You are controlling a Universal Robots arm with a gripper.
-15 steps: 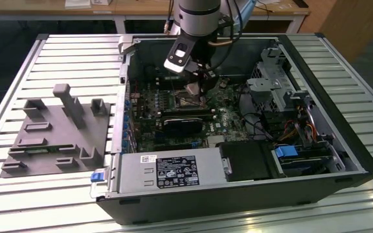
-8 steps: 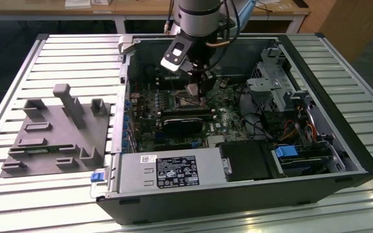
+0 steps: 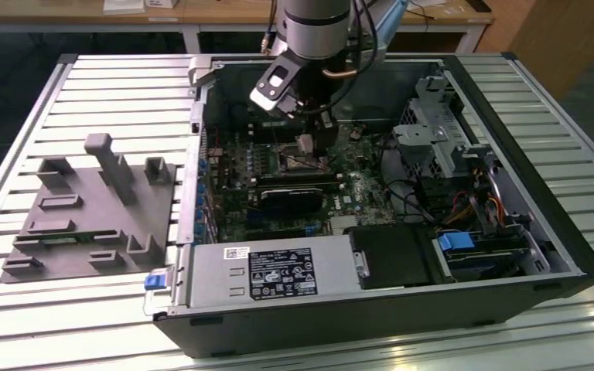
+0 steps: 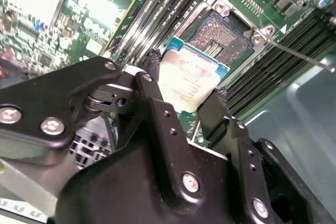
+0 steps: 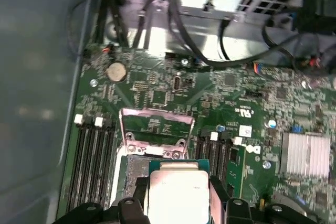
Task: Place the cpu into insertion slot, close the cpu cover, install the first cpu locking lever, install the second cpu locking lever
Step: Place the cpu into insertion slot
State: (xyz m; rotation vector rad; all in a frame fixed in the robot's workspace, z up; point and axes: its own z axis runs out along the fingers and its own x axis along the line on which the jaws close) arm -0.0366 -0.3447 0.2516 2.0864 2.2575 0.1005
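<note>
One cpu (image 4: 191, 80) in the claw (image 4: 187, 76)

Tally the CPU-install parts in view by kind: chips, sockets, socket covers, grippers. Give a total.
cpu: 1
insertion slot: 1
cpu cover: 1
gripper: 1
Total: 4

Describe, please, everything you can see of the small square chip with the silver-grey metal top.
The small flat square cpu has a dull silver metal lid on a green-edged base. The black gripper pinches it by two opposite edges, holding it unseated over one edge of the open black insertion slot.
</note>
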